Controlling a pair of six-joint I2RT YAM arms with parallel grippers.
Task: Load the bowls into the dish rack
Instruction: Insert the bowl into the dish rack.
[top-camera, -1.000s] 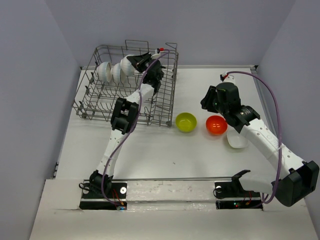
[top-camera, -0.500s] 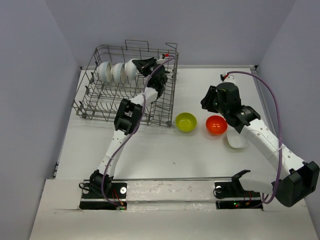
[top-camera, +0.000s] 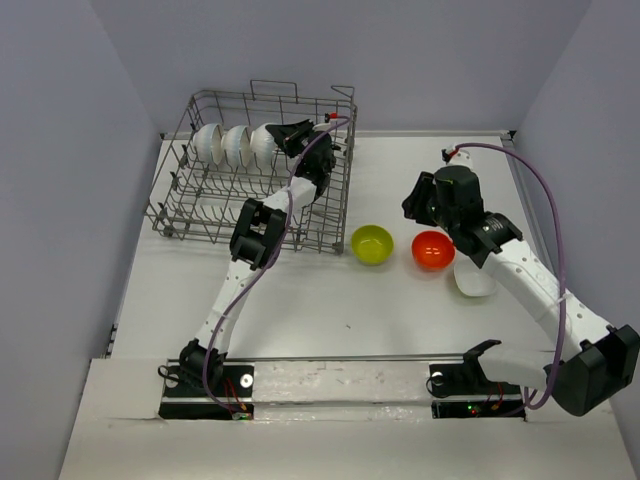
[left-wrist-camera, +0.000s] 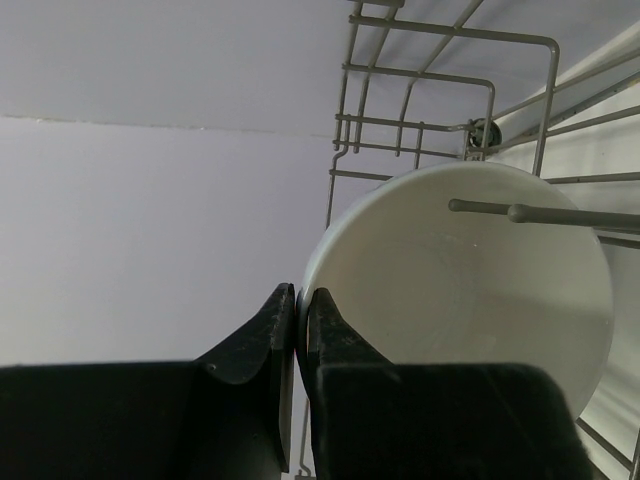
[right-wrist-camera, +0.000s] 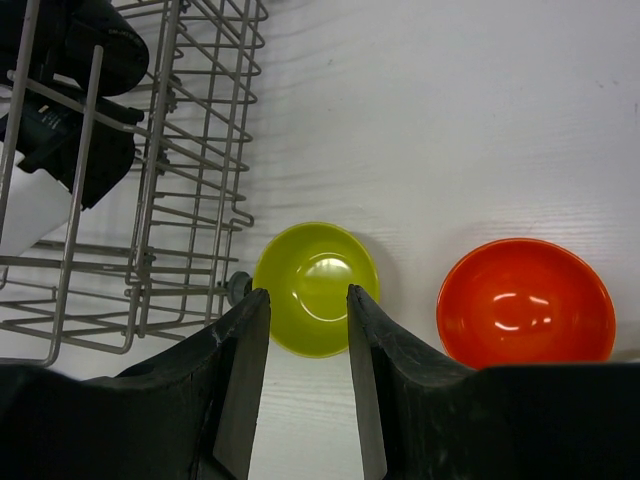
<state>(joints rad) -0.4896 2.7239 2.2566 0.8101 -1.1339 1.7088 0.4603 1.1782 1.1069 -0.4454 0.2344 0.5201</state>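
Observation:
The grey wire dish rack (top-camera: 186, 195) stands at the far left of the table. Two white bowls (top-camera: 208, 143) (top-camera: 236, 145) stand on edge in its back row. My left gripper (top-camera: 283, 135) is shut on the rim of a third white bowl (top-camera: 264, 139) right beside them; in the left wrist view the fingertips (left-wrist-camera: 285, 305) pinch that bowl's rim (left-wrist-camera: 460, 270) among the rack wires (left-wrist-camera: 345, 120). My right gripper (top-camera: 413, 203) is open and empty, held above the table, with the yellow bowl (right-wrist-camera: 315, 285) showing between its fingers (right-wrist-camera: 248, 330).
The yellow bowl (top-camera: 372, 244) and an orange bowl (top-camera: 433, 249) sit side by side on the white table right of the rack. Another white bowl (top-camera: 474, 280) lies partly under my right arm. The rack's corner (right-wrist-camera: 152, 262) is close left of the yellow bowl.
My left gripper has carried the third white bowl a little right and down, beside the two bowls in the rack's back row. The right arm has barely moved.

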